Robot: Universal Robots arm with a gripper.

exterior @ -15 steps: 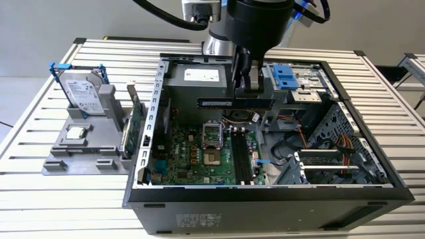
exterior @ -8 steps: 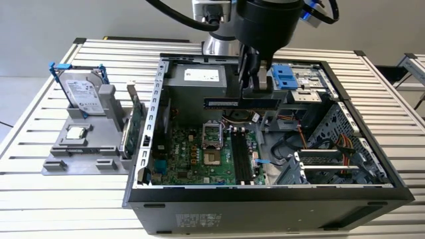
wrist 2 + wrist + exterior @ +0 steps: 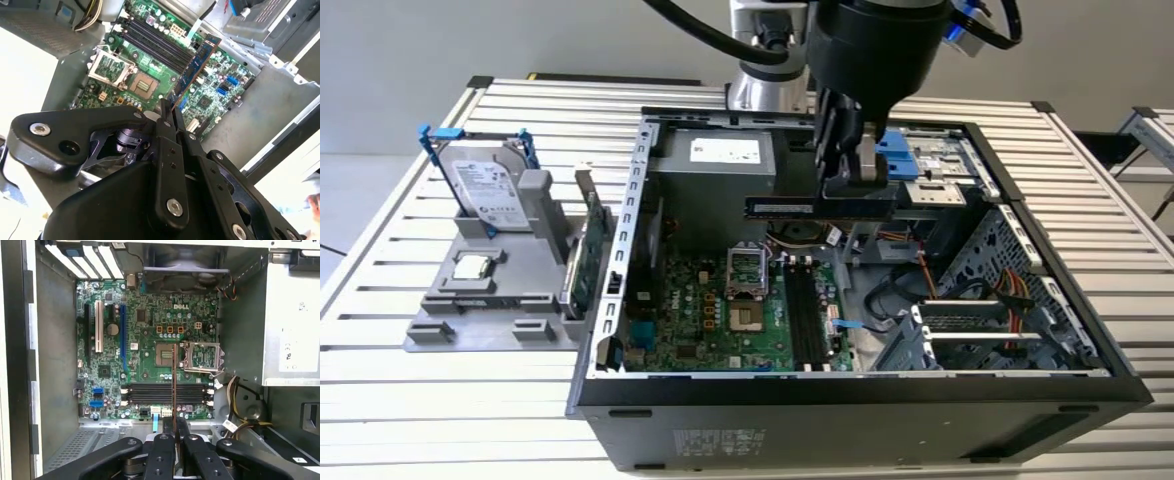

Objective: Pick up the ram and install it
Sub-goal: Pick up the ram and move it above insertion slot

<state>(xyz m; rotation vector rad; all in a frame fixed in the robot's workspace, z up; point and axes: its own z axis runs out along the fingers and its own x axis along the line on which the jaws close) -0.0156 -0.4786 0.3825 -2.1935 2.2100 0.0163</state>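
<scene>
My pincer [image 3: 851, 185] is closed almost fully on the ram [image 3: 787, 207]. I grip the thin stick between my two fingertips, so it hangs just under them, with its long side level. Below the pincer, apart from the stick, lies the motherboard [image 3: 145, 355] inside the open computer case [image 3: 638, 200]. In the first wrist view the ram stands crosswise over the dark memory slots [image 3: 150, 392].
</scene>
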